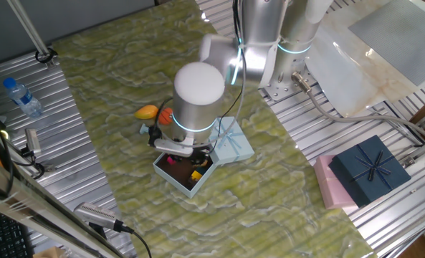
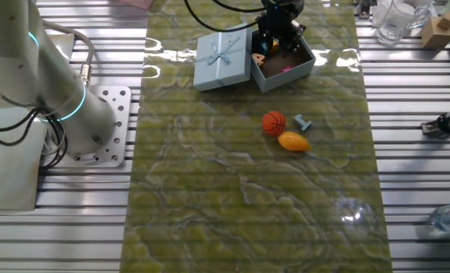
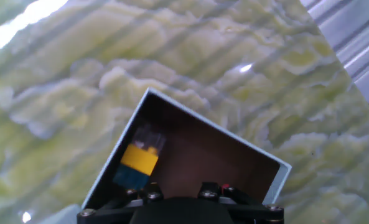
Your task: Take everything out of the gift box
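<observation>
The small square pale-blue cardboard gift box point(image 2: 285, 64) with dark brown inside stands open on the green marbled mat point(image 2: 247, 189), its bow-topped lid point(image 2: 222, 59) just beside it. Inside lie a yellow-and-blue block point(image 3: 137, 163) and a magenta piece point(image 2: 288, 68). The gripper point(image 2: 276, 38) hangs over the box, its fingers partly spread. The orange basketball point(image 2: 274, 123), the yellow-orange mango-like fruit point(image 2: 293, 141) and a small grey-blue piece point(image 2: 303, 122) lie on the mat, apart from the box.

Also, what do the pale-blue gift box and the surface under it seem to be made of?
The gift box looks like matte cardboard: thin flat walls, sharp folded corners, dark brown inside. The table cover seems a glossy sheet printed with green marble veins, probably plastic or vinyl, since it mirrors the lights; real stone cannot be ruled out.
</observation>
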